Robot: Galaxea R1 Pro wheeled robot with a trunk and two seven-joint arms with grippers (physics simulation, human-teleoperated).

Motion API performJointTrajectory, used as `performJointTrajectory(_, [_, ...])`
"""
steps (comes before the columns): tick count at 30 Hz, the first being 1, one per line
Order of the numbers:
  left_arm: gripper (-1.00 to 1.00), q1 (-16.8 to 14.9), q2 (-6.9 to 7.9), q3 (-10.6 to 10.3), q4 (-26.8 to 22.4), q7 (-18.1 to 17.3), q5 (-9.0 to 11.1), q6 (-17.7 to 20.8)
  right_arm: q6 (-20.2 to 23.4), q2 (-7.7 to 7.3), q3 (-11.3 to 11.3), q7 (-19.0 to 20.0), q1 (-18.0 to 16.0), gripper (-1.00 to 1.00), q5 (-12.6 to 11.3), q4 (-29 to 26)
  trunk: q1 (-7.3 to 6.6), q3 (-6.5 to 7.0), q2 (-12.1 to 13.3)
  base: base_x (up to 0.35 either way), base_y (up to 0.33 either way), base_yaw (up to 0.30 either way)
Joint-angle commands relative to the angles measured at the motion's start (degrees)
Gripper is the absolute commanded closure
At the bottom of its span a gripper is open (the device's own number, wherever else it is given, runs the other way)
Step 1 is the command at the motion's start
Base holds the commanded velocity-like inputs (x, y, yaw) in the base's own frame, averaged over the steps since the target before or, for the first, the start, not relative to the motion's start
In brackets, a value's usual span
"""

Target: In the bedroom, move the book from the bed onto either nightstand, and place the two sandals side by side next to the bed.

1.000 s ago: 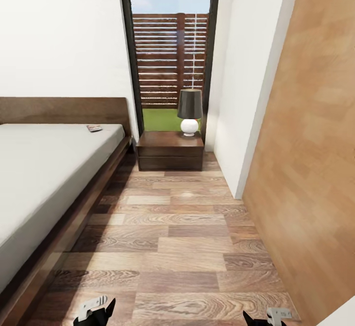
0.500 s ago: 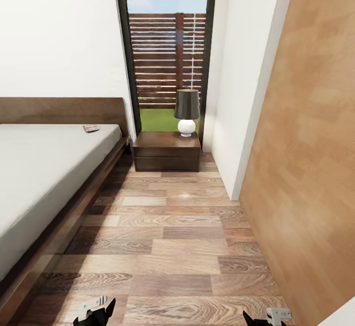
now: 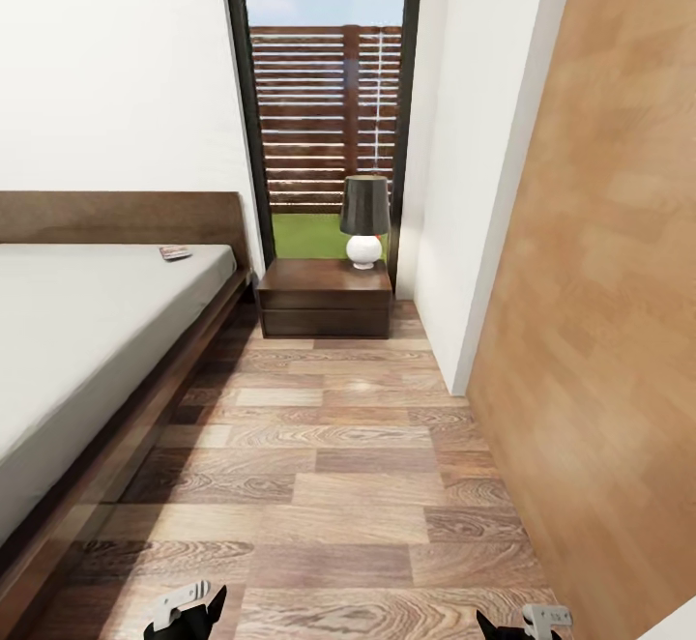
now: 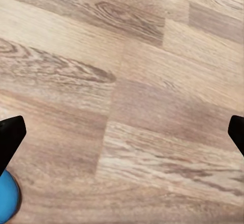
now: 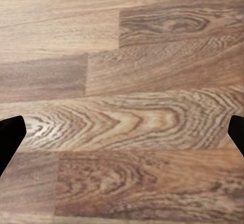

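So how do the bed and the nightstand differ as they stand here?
The bed is wide and long, running toward the camera along the left; the nightstand is a small square cabinet at the window end. The bed's top is a pale grey mattress carrying the book; the nightstand's top is glossy dark wood bearing a lamp. The nightstand shows a drawer line; the bed shows a headboard. Both are low and dark brown wood.

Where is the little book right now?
In the head view the book lies on the bed at the left, near the headboard, left of the nightstand.
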Motion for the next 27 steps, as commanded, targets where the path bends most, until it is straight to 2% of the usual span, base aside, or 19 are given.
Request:
performJointTrajectory(1, [-1.0, -0.05, -0.01, 0.5, 0.05, -0.23, -0.59, -0.25, 0.02, -0.01, -0.22, 0.61, -0.05, -1.0, -0.6, 0.08, -0.01, -0.05, -0.02, 0.003, -0.003, 0.0])
performJointTrajectory(24, [-1.0, -0.05, -0.03, 0.5, 0.05, -0.23, -0.59, -0.25, 0.02, -0.01, -0.22, 0.71, -0.07, -1.0, -0.6, 0.08, -0.01, -0.05, -0.02, 0.017, -0.002, 0.0])
performJointTrajectory(27, [-1.0, -0.05, -0.03, 0.5, 0.05, -0.23, -0.59, -0.25, 0.02, -0.01, -0.22, 0.67, -0.07, -1.0, -0.6, 0.08, -0.01, -0.05, -0.02, 0.198, 0.0, 0.0])
